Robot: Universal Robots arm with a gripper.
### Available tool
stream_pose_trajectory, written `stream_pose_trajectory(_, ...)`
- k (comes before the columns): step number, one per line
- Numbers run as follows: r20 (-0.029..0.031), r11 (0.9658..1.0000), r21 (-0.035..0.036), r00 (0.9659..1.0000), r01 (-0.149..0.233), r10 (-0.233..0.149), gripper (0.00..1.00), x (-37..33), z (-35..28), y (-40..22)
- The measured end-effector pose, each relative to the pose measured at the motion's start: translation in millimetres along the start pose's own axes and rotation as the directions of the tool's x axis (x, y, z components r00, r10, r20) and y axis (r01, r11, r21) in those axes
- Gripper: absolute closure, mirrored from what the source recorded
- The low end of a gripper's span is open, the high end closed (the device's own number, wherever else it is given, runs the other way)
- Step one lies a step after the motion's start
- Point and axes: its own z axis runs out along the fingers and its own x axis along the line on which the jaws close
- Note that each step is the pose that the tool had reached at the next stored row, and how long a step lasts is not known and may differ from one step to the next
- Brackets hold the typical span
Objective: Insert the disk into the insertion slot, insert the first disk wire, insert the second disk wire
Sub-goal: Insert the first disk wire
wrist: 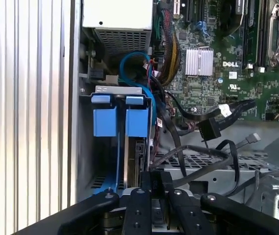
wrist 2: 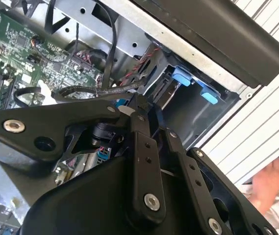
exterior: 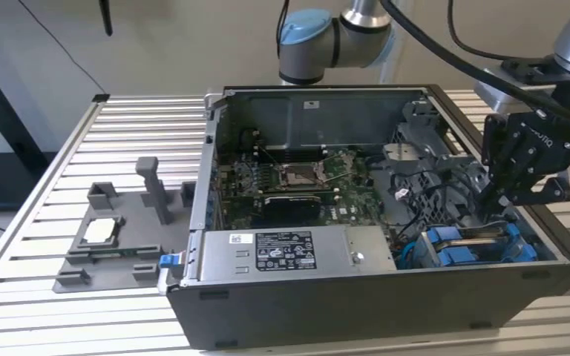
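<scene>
The insertion slot point(exterior: 445, 246) is an upright bay of the grey drive cage point(wrist: 117, 90) with blue plastic parts point(wrist: 105, 121), in the computer case's front corner at the exterior view's right. The disk point(wrist: 139, 159) stands edge-on in that cage beneath a blue tab point(wrist: 137, 121). My gripper point(exterior: 490, 199) hangs at the height of the case's top rim just beside the cage, its tip point(wrist: 156, 180) at the disk's inner end. Two black wires lie loose nearby, one ending in a wide black plug point(wrist: 210, 129) and one in a slim plug point(wrist: 251, 139). The tip point(wrist 2: 135, 104) sits among cables.
The open case point(exterior: 384, 297) sits on a slatted metal table point(exterior: 136, 126). Inside are the motherboard point(exterior: 295, 182) and a silver power-supply box point(exterior: 275, 252). A grey fixture point(exterior: 116, 237) stands at the exterior view's left. A person's hand point(wrist 2: 269, 188) rests outside the case.
</scene>
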Motion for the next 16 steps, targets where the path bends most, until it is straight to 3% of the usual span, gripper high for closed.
stream_pose_trajectory(3, 0.0000, 1.0000, -0.0015, 1.0000, -0.010, 0.010, 0.80, 0.4, 1.7, -1.0)
stream_pose_trajectory(5, 0.0005, 0.9999, -0.0066, 0.9999, -0.010, 0.010, 0.80, 1.1, 2.6, -3.2)
stream_pose_trajectory(10, 0.0022, 0.9996, -0.0273, 0.9999, -0.011, 0.011, 0.80, 3.7, 4.1, -10.4)
stream_pose_trajectory(14, 0.0044, 0.9986, -0.0519, 0.9999, -0.011, 0.011, 0.80, 6.0, 5.3, -15.0)
stream_pose_trajectory(16, 0.0054, 0.9981, -0.0605, 0.9999, -0.011, 0.011, 0.80, 7.2, 5.7, -17.6)
